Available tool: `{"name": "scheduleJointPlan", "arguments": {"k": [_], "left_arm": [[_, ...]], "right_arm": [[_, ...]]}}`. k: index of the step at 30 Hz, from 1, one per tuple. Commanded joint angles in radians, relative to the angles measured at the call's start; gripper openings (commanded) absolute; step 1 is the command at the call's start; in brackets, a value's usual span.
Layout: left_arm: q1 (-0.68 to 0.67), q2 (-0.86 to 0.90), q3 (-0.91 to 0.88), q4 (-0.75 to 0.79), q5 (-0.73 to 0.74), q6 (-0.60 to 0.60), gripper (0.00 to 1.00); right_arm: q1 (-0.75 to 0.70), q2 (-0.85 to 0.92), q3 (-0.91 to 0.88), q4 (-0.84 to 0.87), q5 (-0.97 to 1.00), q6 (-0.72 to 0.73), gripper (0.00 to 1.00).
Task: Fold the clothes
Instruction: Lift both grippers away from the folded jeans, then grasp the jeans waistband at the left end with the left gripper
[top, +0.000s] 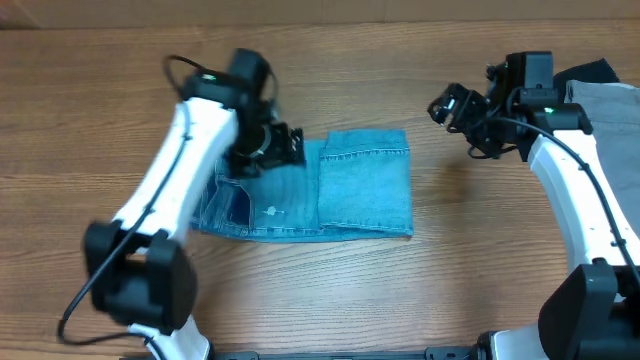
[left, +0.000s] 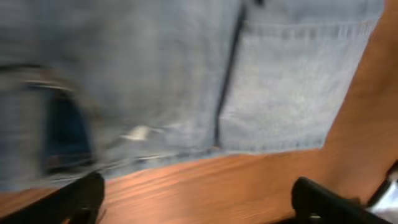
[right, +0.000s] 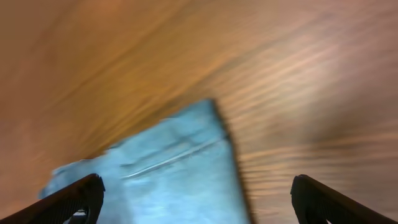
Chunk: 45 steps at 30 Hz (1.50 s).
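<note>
Folded light blue denim jeans; left fingers, right fingers spread, empty. Risk: left fingers, if lowered, snagging, undoing fold.

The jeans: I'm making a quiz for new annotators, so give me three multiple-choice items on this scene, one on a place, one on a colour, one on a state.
1. Where are the jeans?
A. flat on the wooden table
B. draped over an arm
C. in a basket

2. What colour are they?
A. grey
B. light blue
C. black

3. How do the left gripper and right gripper stand?
A. both shut on cloth
B. one shut, one open
C. both open, holding nothing

1 A: the overhead view shows them lying folded on the wood.
2 B: the denim is light blue in every view.
3 C: each wrist view shows the fingers wide apart with nothing between them.
</note>
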Motion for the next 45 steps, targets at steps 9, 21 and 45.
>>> {"name": "scheduleJointPlan", "arguments": {"k": [9, 21, 45], "left_arm": [[0.376, -0.013, -0.016, -0.027, -0.052, 0.254, 1.00], [0.474, -0.011, -0.111, 0.045, -0.048, 0.357, 1.00], [0.476, 0.132, -0.302, 0.293, 0.113, 0.504, 1.00]], "right_arm": [[-0.126, 0.003, 0.005, -0.035, 0.239, -0.012, 1.00], [-0.125, 0.003, 0.005, -0.060, 0.239, -0.012, 1.00], [-0.125, 0.003, 0.005, -0.060, 0.239, -0.012, 1.00]]}}
